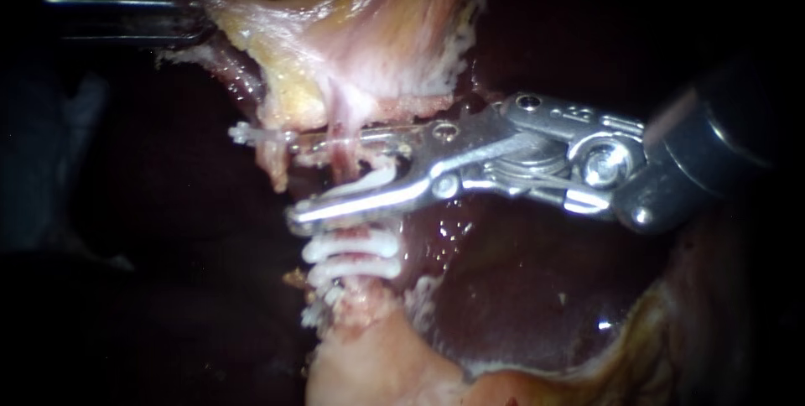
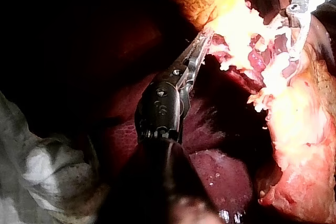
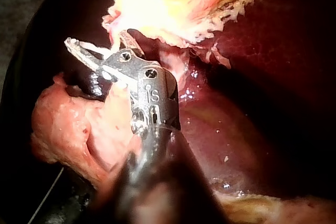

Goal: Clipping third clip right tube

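My right instrument (image 1: 293,178): jaws released, standing apart astride the tube and gripping nothing yet. A white clip (image 1: 245,133) rides in them. The liver (image 1: 520,288) lies dark and wet below and behind. Above, the fatty tissue (image 1: 335,45) is stretched towards my left instrument (image 2: 206,38), whose jaws look clenched on its edge. The tube (image 1: 342,121) runs down from that fat, between my right jaws, to two white clips (image 1: 352,247) seated just under the lower jaw.

Risks, as I judge them:
- The lower jaw sits so close to the upper seated clip that closing could nudge it, or stack the new one against it.
- The ragged fringe around the tube could get caught, leaving the clip half latched.
- If the left pull slips, the tube slackens and rides out of the jaws.
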